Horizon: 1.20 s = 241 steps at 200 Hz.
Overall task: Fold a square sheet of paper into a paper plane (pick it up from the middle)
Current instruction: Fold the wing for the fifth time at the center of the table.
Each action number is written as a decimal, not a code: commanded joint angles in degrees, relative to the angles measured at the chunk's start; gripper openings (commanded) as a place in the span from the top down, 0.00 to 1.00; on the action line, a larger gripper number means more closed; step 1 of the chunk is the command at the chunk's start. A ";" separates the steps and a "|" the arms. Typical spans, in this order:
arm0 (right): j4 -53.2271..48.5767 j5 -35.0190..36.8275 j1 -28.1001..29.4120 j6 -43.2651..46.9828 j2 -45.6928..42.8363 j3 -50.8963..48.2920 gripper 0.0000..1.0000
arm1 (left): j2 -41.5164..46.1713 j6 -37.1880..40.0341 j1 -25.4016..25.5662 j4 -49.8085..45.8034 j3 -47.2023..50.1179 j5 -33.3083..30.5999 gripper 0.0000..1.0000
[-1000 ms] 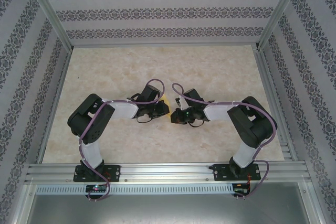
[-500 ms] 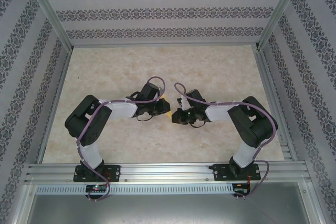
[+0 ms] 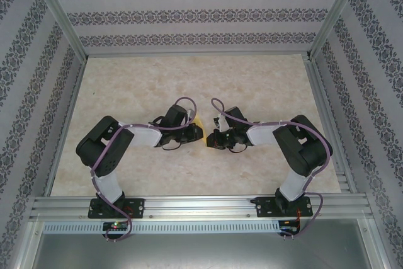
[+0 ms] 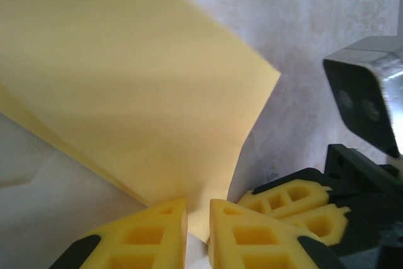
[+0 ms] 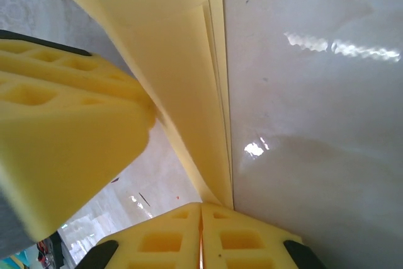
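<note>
The square sheet of paper (image 3: 198,122) is yellow and folded into layers, and it hangs between my two grippers at the table's middle. In the right wrist view its layered edges (image 5: 182,61) run up from my right gripper (image 5: 201,209), which is shut on the fold's tip. In the left wrist view a broad yellow face (image 4: 126,92) rises above my left gripper (image 4: 198,218). Its jaws stand a narrow slit apart with the paper's lower edge in the gap. The two grippers (image 3: 200,133) (image 3: 210,140) almost touch. I cannot make out a paper plane shape.
The beige mottled tabletop (image 3: 252,86) lies all round the grippers. Patterned walls and aluminium rails (image 3: 201,205) box in the table. My right gripper's yellow fingers (image 4: 283,203) sit just right of the left gripper, and a left finger (image 5: 63,137) looms at the right wrist view's left.
My left gripper has shifted a little toward the bases and its elbow has swung left. The right gripper has edged away from the bases. Less yellow paper shows from above.
</note>
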<state>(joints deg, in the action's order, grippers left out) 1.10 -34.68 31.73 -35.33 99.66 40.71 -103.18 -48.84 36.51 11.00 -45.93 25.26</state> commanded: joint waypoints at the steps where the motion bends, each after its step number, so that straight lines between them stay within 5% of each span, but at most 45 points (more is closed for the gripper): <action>1: -4.17 2.68 -0.52 -0.40 2.55 -0.98 0.91 | -2.25 1.21 0.58 1.94 -1.98 0.92 0.83; 140: -0.06 -2.04 -0.27 -0.34 -2.40 1.65 0.91 | -5.78 -1.43 0.58 -12.82 -6.45 -5.96 0.86; 241: -4.93 1.26 -0.27 1.71 1.14 0.39 0.95 | -7.28 -2.57 0.58 -17.90 -7.75 -7.83 0.88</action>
<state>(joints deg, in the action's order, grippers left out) -0.64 -35.14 31.73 -35.24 100.88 43.11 -107.18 -50.11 36.84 -0.03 -53.69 22.74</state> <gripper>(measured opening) 0.051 0.124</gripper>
